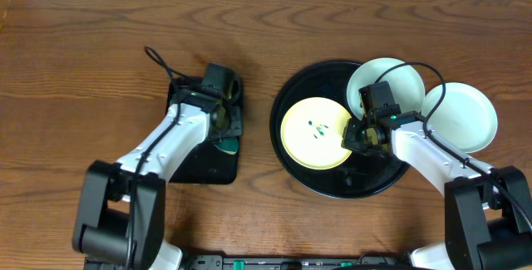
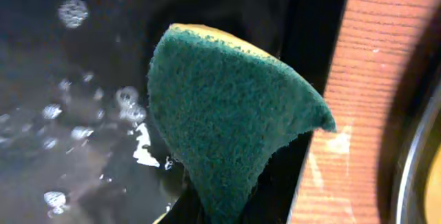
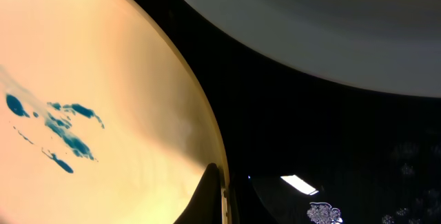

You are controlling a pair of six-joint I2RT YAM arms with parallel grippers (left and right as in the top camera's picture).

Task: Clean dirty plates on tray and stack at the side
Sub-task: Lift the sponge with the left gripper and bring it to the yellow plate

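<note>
A pale yellow plate (image 1: pixel 314 133) with dark blue-green marks at its centre lies in the round black tray (image 1: pixel 332 184). My right gripper (image 1: pixel 359 135) is shut on its right rim. In the right wrist view one dark finger (image 3: pixel 215 198) lies over the edge of the yellow plate (image 3: pixel 103 114). A pale blue-white plate (image 1: pixel 384 75) leans on the tray's far right rim and also shows in the right wrist view (image 3: pixel 310 24). A second pale plate (image 1: pixel 465 116) sits on the wood right of the tray. My left gripper (image 1: pixel 220 119) is shut on a green sponge (image 2: pixel 227 114).
A smaller rectangular black tray (image 1: pixel 199 166) lies left of the round tray, under my left gripper. Its wet surface (image 2: pixel 69 114) shows water drops. The sponge's tip (image 1: pixel 226 145) pokes out over it. Brown wood-grain tabletop (image 1: pixel 83 71) lies all around.
</note>
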